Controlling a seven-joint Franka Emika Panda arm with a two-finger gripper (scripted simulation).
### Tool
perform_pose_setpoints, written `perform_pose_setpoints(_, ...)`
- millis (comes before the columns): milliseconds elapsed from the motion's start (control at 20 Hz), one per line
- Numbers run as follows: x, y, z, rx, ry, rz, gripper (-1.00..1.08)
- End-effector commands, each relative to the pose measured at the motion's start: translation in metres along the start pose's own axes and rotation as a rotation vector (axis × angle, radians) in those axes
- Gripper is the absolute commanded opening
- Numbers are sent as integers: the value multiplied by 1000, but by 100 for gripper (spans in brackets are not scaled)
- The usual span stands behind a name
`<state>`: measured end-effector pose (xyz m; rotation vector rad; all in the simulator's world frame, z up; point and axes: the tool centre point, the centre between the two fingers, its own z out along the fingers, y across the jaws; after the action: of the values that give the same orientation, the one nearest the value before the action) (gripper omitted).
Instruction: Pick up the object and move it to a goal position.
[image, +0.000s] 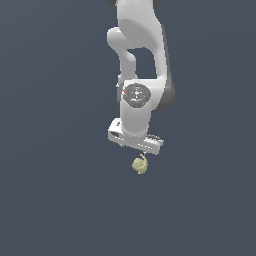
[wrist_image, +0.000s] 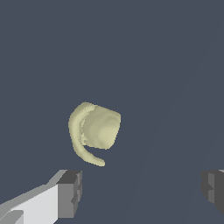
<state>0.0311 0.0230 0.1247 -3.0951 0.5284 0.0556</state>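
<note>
The object (image: 140, 164) is a small pale yellow-green lump with a thin curved nub. In the exterior view it sits just below the white hand (image: 135, 139) of the arm, against a plain dark blue-grey ground. In the wrist view the object (wrist_image: 96, 131) lies beyond the fingertips, nearer the grey pad (wrist_image: 70, 192) of one finger than the other pad (wrist_image: 213, 190). My gripper (wrist_image: 142, 192) is open wide, with nothing between its fingers and no contact with the object.
The white arm (image: 137, 55) rises above the hand in the exterior view. Nothing else shows on the dark blue-grey ground (image: 50, 200).
</note>
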Motion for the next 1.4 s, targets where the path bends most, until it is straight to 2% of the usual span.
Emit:
perform_pose_setpoints(0,4,-8,5,1,6,60,100)
perform_pose_setpoints(650,19,-40,27,9,29,296,100)
perform_pose_setpoints(1350,21,-46,38,11,33,340,100)
